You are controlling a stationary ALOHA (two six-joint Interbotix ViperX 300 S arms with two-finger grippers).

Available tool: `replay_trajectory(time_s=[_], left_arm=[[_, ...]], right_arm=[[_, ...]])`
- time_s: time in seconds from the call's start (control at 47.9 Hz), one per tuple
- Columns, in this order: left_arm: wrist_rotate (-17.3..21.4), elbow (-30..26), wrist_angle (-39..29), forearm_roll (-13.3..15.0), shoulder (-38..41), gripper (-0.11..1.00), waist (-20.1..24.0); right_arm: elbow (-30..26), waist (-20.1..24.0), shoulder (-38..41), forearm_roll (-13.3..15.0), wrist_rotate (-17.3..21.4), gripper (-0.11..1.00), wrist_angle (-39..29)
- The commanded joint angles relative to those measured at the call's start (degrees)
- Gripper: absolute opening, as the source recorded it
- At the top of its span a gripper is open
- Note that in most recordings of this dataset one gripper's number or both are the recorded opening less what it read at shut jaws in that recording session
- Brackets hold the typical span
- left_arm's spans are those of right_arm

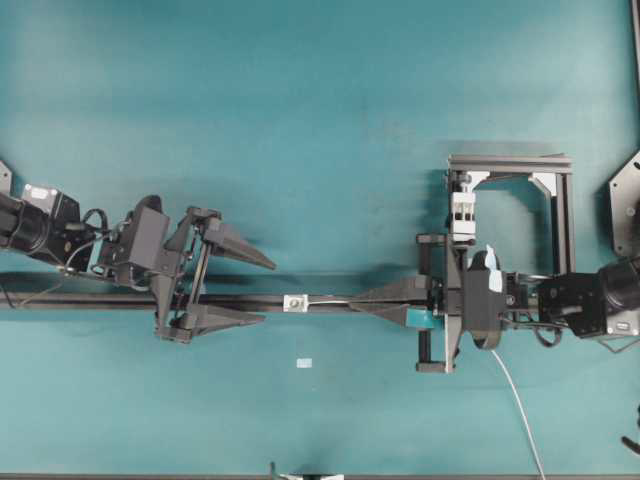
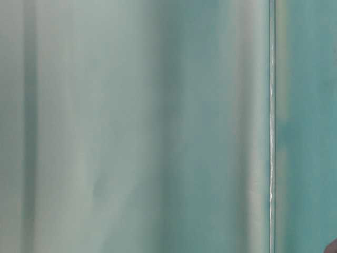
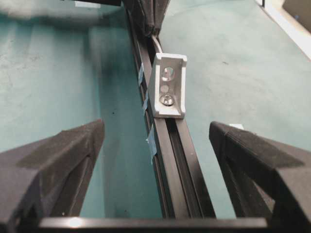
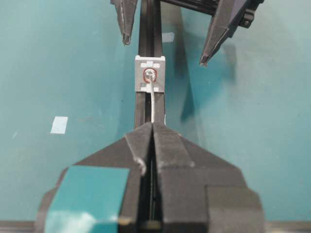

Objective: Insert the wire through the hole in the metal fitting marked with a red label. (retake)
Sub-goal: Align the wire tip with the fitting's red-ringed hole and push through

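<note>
The metal fitting (image 1: 295,303) is a small silvery bracket on the black rail, between my two grippers. Its hole (image 4: 150,75) carries a red ring. My right gripper (image 4: 152,125) is shut on the wire (image 4: 153,99), whose straight tip runs forward and reaches the hole. From the left wrist view the fitting (image 3: 168,87) faces me and its hole (image 3: 168,74) looks pale inside; no wire sticks out on this side. My left gripper (image 3: 155,145) is open, with its fingers (image 3: 58,160) either side of the rail, just short of the fitting. The rest of the wire (image 1: 515,400) trails off in front of the right arm.
The black rail (image 1: 100,300) runs across the teal table. A small pale blue tape rectangle (image 1: 304,363) lies in front of the fitting. A black frame (image 1: 555,210) with a white clamp block (image 1: 461,215) stands behind my right gripper. The table-level view is only a blurred teal surface.
</note>
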State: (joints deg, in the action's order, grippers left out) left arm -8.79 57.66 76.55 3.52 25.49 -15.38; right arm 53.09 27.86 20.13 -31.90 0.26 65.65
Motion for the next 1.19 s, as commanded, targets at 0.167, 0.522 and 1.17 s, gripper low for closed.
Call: replay_trajectory(time_s=[0.167, 0.522, 1.17], left_arm=[[0.1, -0.4, 0.3, -0.1, -1.0, 0.76, -0.2], [0.1, -1.1, -0.5, -0.1, -1.0, 0.76, -0.1], [0.1, -2.1, -2.2, -0.1, -1.2, 0.76, -0.1]], right_arm=[[-1.9, -0.7, 0.6, -0.1, -0.2, 0.02, 0.3], [-4.0, -1.7, 1.5, 0.0, -0.9, 0.02, 0.0], [-8.3, -3.2, 3.6, 0.1, -2.9, 0.02, -1.2]])
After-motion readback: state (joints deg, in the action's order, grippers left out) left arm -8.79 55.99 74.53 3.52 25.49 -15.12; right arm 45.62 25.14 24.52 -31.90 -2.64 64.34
